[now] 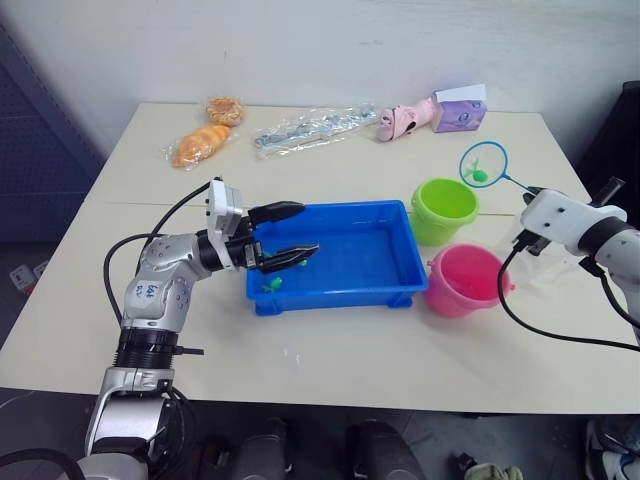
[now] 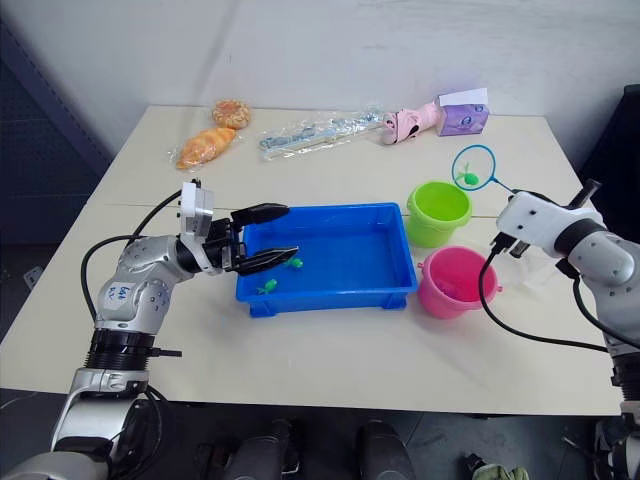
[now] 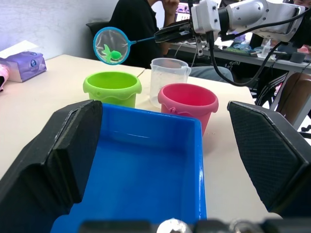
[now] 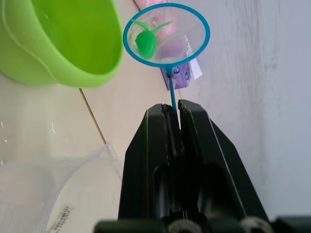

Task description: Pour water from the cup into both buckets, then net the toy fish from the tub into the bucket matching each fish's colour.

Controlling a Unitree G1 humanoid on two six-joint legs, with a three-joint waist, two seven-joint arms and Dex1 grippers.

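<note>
The blue tub [image 1: 335,297] lies mid-table with two small green toy fish [image 1: 272,284] near its left end. My left gripper [image 1: 305,230] is open, its fingers spread above that end. At the tub's right stand the lime green bucket [image 1: 444,208] and, nearer, the pink bucket [image 1: 465,280]. My right gripper [image 4: 173,107] is shut on the net's thin handle. The net's blue hoop [image 1: 484,164] hangs just beyond the green bucket's rim, with a green fish [image 4: 146,42] in the mesh. The clear cup [image 3: 167,77] stands right of the pink bucket, partly behind my right arm.
Along the table's far side lie two bagged breads [image 1: 200,145], a clear plastic packet [image 1: 310,128], a pink toy [image 1: 405,118] and a purple tissue box [image 1: 460,110]. A person in black [image 3: 141,19] sits beyond the table in the left wrist view.
</note>
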